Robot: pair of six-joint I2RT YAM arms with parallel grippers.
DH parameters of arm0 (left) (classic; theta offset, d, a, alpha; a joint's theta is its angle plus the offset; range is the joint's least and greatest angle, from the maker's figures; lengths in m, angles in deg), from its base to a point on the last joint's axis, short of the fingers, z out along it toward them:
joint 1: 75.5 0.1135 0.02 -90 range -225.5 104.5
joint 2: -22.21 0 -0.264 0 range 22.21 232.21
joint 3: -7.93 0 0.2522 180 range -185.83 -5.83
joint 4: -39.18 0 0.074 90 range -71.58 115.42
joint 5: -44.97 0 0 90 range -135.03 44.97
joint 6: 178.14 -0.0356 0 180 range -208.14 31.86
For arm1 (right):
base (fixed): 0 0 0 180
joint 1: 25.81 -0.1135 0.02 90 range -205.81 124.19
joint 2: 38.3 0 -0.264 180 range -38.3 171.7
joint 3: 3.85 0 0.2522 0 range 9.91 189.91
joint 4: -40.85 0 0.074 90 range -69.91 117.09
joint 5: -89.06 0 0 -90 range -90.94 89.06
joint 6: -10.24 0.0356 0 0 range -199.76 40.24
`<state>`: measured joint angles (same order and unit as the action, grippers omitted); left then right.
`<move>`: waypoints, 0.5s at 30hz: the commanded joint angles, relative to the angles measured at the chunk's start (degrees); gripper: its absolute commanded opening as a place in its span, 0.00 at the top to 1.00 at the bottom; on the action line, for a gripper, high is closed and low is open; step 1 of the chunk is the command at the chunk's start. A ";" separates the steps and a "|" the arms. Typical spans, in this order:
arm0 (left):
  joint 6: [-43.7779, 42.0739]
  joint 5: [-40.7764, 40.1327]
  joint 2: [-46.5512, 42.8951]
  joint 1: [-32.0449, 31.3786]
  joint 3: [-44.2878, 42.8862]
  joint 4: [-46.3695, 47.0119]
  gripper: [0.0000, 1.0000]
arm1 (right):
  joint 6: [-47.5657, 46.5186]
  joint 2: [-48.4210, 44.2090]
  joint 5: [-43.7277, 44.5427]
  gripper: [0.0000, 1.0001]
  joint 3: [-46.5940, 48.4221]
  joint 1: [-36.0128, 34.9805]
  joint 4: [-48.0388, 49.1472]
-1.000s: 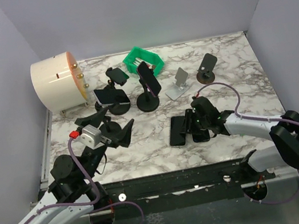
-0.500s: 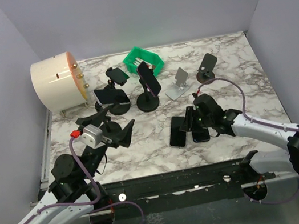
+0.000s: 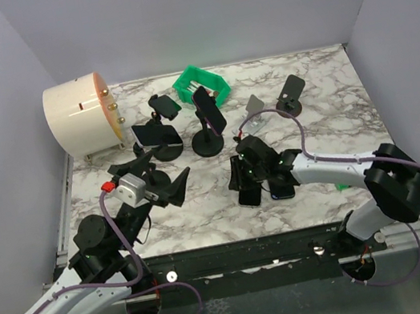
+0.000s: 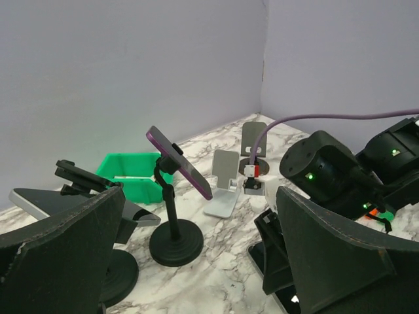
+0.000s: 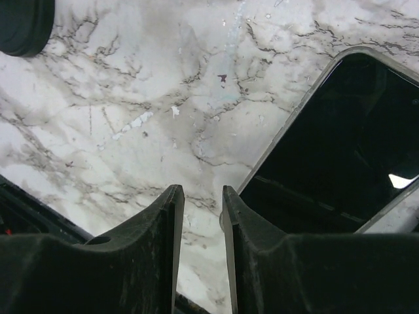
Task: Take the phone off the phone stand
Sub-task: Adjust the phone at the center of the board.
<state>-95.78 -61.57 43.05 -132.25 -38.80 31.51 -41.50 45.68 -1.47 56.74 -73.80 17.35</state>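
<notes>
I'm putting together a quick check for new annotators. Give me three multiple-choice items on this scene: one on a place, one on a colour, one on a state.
1. Where does the green bin stand?
A. At the back of the table
B. Between the arm bases
C. On top of the cream drum

2. What colour is the rim of the phone on the tall black stand just in front of the bin?
A. Yellow
B. Purple
C. Orange

3. How is the left gripper?
A. Shut on a phone
B. Shut on the bin
C. Wide open, holding nothing

Key:
1 A: the top view shows it close to the far wall.
2 B: the left wrist view shows a purple edge.
3 C: its fingers stand far apart, gripping nothing.
</notes>
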 commanded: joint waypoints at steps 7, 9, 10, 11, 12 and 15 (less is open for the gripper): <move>-0.79 -0.34 0.70 -0.03 0.36 -0.64 0.01 | 3.62 8.23 2.52 0.66 2.82 -0.79 7.51; -0.79 -0.34 0.74 -0.03 0.42 -0.62 0.01 | 3.75 9.08 3.50 0.66 2.68 -0.79 7.73; -0.80 -0.34 0.78 -0.01 0.43 -0.48 0.01 | 3.71 9.57 3.91 0.65 2.76 -0.71 7.54; -0.79 -0.34 0.88 0.01 0.42 -0.53 0.01 | 3.62 10.12 4.22 0.65 2.88 -0.73 7.23; -0.81 -0.34 0.98 0.03 0.45 -0.49 0.01 | 3.52 10.63 4.56 0.65 3.14 -0.76 6.62; -0.78 -0.32 1.04 -0.03 0.36 -0.63 0.01 | 3.37 11.36 5.49 0.65 3.00 -0.76 5.36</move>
<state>-95.96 -61.57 43.66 -132.25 -38.80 31.38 -38.66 55.54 0.60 58.51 -74.15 23.51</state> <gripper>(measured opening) 0.989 0.349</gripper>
